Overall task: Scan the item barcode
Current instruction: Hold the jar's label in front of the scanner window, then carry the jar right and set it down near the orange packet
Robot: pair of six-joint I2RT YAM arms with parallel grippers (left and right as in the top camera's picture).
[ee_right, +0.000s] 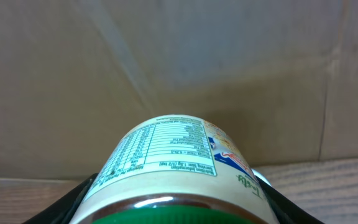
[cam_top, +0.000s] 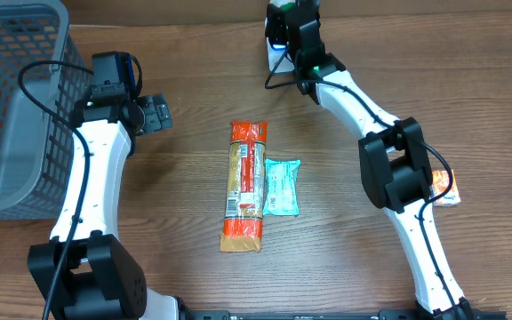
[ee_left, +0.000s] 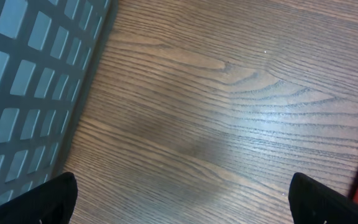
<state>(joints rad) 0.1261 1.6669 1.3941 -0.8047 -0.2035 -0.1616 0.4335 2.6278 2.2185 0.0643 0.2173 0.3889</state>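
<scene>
The jar point(ee_right: 173, 168), green-lidded with a printed label, is off the table in the right gripper point(ee_right: 178, 206) at the far edge. Its black fingers point(ee_right: 79, 198) press the sides just behind the lid, jaws part-way closed around it. Nearest the robot's side of the table point(cam_top: 176, 231) lie a long orange packet point(cam_top: 244, 187) and a teal sachet point(cam_top: 282, 187), side by side and touching. A small orange packet point(cam_top: 445, 189) sits apart, half hidden behind the right arm. Farther out, the left gripper point(cam_top: 156, 113) hangs over bare wood with its jaws spread wide and nothing between them, just beside the grey basket point(cam_top: 7, 107). At the far edge, the right wrist view shows the nutrition table turned toward the lens and a cardboard wall beyond; no barcode shows on that face. A white object point(cam_top: 275, 58) with a blue outline sits under the right wrist; it may be the scanner, but too little of it shows to be sure. The step in hand looks like presenting the jar for the scan, with the pick-up done. The next move probably calls for rolling the wrist until the barcode faces the reader, then holding steady. The smooth, round jar could slip in the fingers as it turns.
</scene>
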